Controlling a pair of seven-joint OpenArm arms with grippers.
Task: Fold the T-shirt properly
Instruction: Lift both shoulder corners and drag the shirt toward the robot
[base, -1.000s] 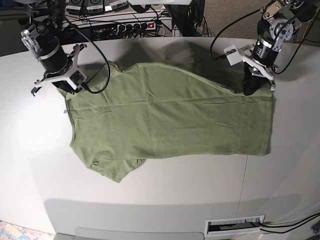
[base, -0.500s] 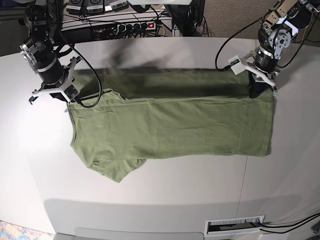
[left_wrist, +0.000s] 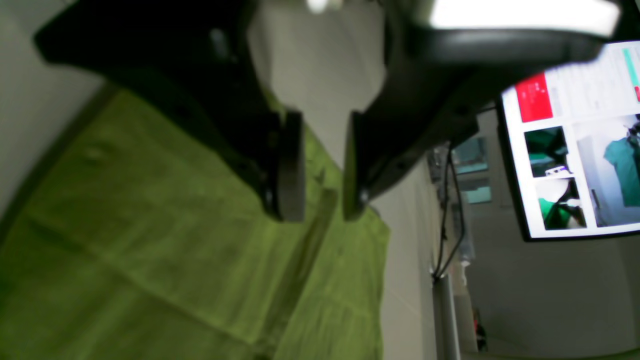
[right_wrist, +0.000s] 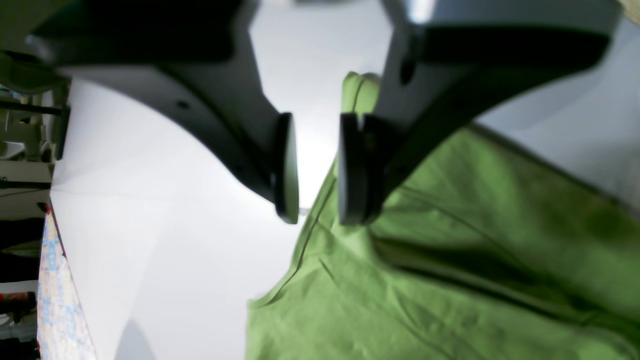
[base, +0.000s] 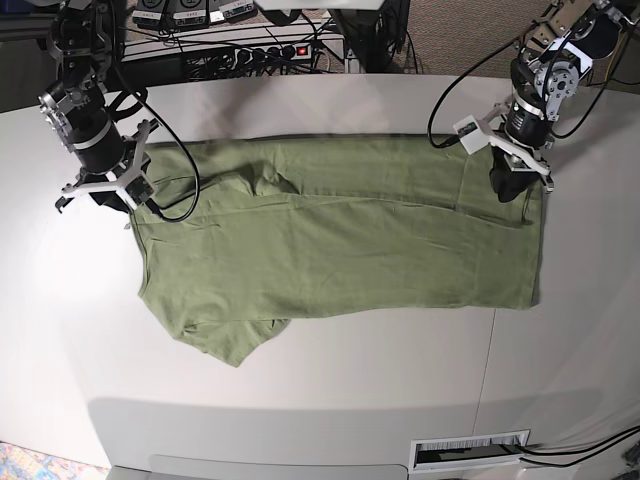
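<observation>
Pale grey and broad, the counter (base: 330, 400) carries the T-shirt (base: 340, 240), a plain olive-green garment spread lengthwise across its middle. One sleeve pokes out toward the near edge on the base view's left, and a long flap of cloth lies along the far side, reaching almost from one arm to the other. Behind the counter sits a power strip (base: 265, 52) with a red switch among tangled black cables.

At the far corner on the base view's right, the left end effector (base: 512, 184) stands over the hem. Its wrist view shows the two dark fingers (left_wrist: 290, 165) parted, with bare counter and green cloth visible in the gap and nothing pinched between them. A monitor (left_wrist: 575, 145) glows off to that view's right.

At the opposite corner, the right end effector (base: 112, 197) hangs at the shirt's shoulder end. From its wrist view the fingers (right_wrist: 286, 165) also stand apart with clear space between the pads; a small fold of cloth rises just behind one finger, whether touching it I cannot tell.
</observation>
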